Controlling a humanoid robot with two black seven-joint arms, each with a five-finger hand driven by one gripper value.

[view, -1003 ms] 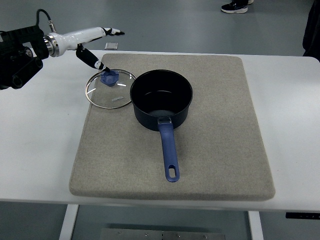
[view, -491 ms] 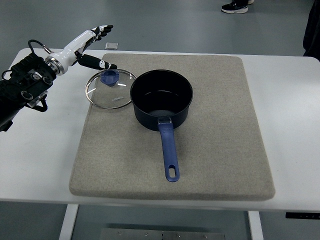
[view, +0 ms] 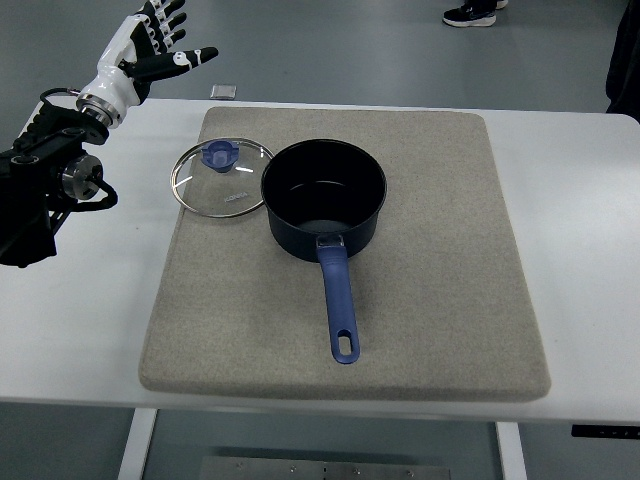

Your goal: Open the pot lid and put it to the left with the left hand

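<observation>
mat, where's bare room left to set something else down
The mat is bare right of the pot, out to its right edge, and along the front on either side of the pot handle. The back left is crowded: the glass lid lies against the pot. The left hand is raised clear.

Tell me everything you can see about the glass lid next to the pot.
The lid is a round disc of clear glass with a thin metal rim and a blue knob on top. It lies flat, knob up, on the grey mat, just left of the dark blue pot, its edge at or just under the pot's side. No hand touches it; the left hand is raised away, fingers spread.
</observation>
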